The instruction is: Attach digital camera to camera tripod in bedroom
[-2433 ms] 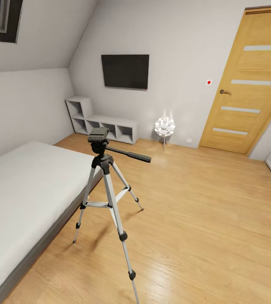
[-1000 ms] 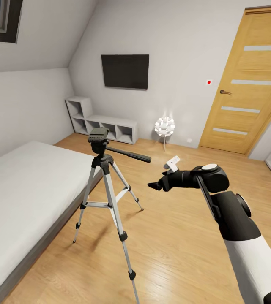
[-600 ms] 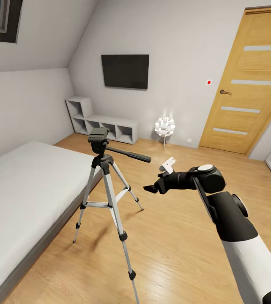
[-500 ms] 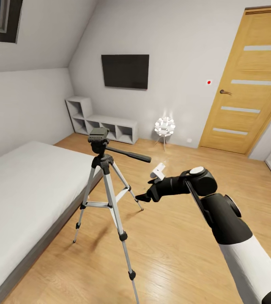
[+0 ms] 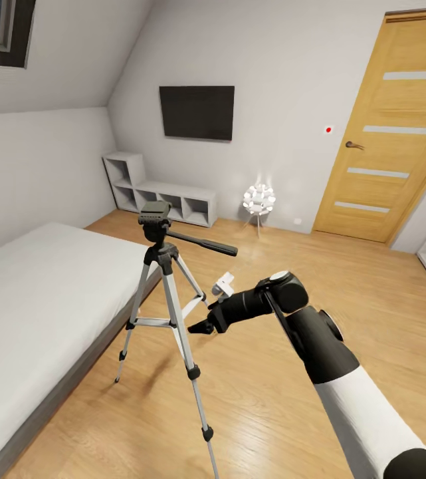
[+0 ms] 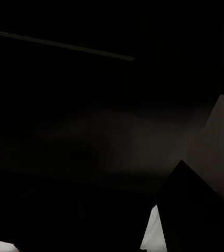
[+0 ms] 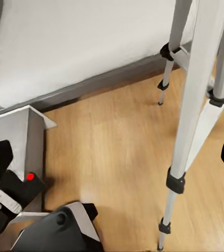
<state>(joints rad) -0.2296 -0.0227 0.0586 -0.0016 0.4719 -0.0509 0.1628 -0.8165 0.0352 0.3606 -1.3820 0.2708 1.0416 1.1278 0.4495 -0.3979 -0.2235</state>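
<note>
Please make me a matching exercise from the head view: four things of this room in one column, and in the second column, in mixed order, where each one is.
Things:
1. black flat wall television
2. silver-legged camera tripod with black head
3. small white spiky lamp on thin legs
4. light wooden door with pale stripes

Places:
A. on the floor between the grey cube shelf and the door
B. at the right side of the far wall
C. on the wood floor beside the low grey bed
D. mounted on the wall above the cube shelf

Pairs: 1-D, 2-C, 3-A, 4-B
</note>
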